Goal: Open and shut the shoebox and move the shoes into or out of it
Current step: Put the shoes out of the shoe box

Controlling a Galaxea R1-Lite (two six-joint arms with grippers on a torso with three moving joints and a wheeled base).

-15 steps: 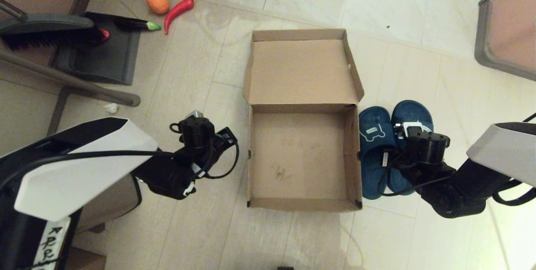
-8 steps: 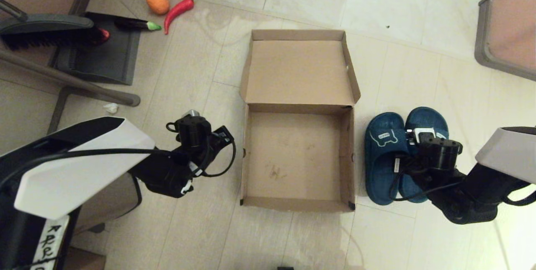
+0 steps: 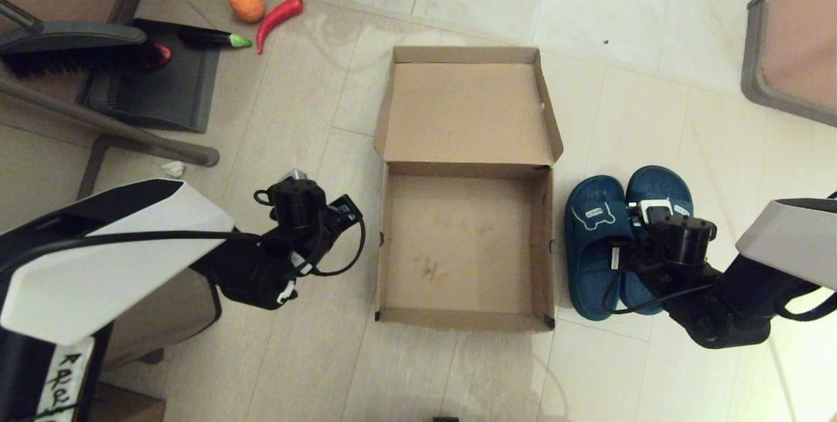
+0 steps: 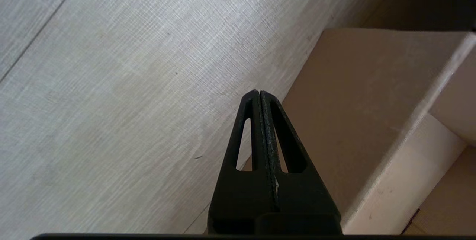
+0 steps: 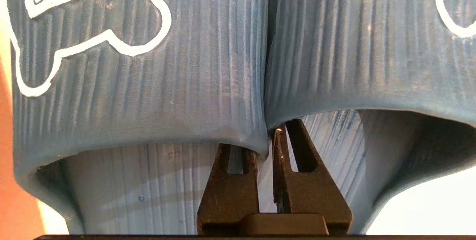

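The brown cardboard shoebox (image 3: 543, 245) lies open on the floor with nothing inside, its lid (image 3: 467, 111) folded back flat on the far side. The two teal-blue shoes (image 3: 592, 239) sit side by side just right of the box. My right gripper (image 3: 632, 229) has one finger in each shoe and is shut on their touching inner strap edges (image 5: 264, 136). The white-outlined logo shows on the left strap (image 5: 148, 83) and partly on the right strap (image 5: 353, 65). My left gripper (image 3: 353, 209) is shut on nothing (image 4: 259, 93) beside the box's left outer wall (image 4: 353, 113).
Toy vegetables (image 3: 261, 3) lie on the floor at the far left beside a dark dustpan (image 3: 157, 88) and a brush (image 3: 72, 49). A grey-framed panel (image 3: 791, 36) stands at the far right. Pale tiled floor surrounds the box.
The box has slid a little to the left and the shoes, with my right gripper on them, have shifted right, opening a gap. My left gripper drew slightly left.
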